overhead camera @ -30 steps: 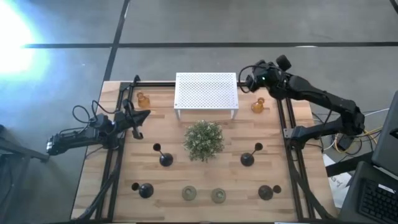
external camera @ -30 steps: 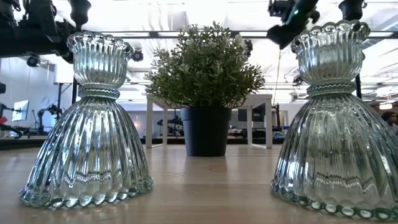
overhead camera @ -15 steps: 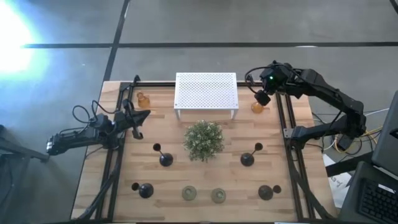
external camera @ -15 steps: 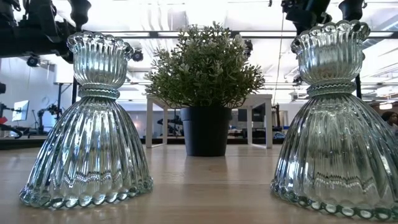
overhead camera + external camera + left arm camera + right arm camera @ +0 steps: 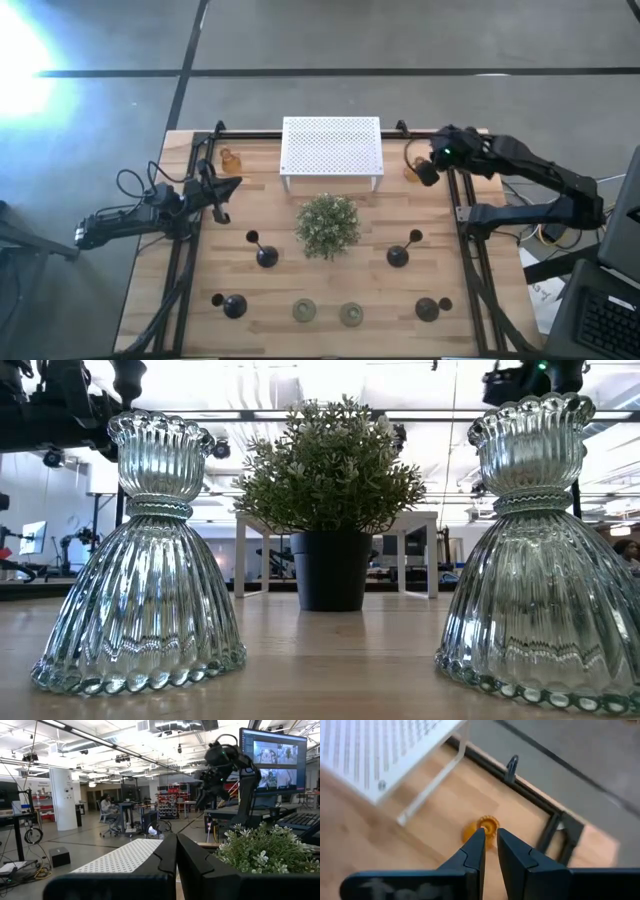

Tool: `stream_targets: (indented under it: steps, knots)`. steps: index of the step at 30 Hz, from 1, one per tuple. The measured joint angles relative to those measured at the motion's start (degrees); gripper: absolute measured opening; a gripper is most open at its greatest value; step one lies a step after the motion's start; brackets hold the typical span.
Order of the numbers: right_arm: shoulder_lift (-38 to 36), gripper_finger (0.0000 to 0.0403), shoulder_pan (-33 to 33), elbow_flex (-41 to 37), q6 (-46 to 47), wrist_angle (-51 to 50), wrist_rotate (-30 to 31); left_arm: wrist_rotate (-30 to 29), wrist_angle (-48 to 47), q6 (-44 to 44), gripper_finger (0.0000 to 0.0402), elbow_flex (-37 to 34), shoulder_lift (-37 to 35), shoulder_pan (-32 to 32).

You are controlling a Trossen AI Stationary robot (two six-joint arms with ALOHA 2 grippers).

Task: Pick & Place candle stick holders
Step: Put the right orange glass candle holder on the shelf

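High view showed my right gripper (image 5: 424, 172), fingers nearly closed on nothing, just beside the amber holder (image 5: 412, 173) right of the stand (image 5: 331, 147); descending so, I judged, would topple it.

Right gripper (image 5: 424, 172) poised over amber holder (image 5: 412, 172) near far right corner; left gripper (image 5: 222, 188) idle by left edge.

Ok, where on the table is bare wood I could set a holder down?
Free: the left strip between the amber holder and left black holders, the right strip below the right gripper, and under the white stand. Crowded: the near row around the pale glass pair, and beside the plant.
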Motion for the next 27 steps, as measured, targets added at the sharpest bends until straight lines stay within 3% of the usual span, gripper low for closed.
stream_targets:
  steps: [4,9,27]
  knots:
    - [-6.39,0.0043,2.61,-8.74,12.51,6.25,1.14,-0.01,-0.02,0.00,0.0014,0.02,0.00,-0.02]
    - [-8.06,0.0043,5.65,-16.97,22.62,15.21,3.07,0.00,-0.02,0.00,0.0014,0.01,0.00,-0.02]
    - [-1.48,0.0029,8.97,-30.39,37.26,19.64,8.53,0.00,-0.04,0.00,0.0014,0.02,0.00,-0.02]
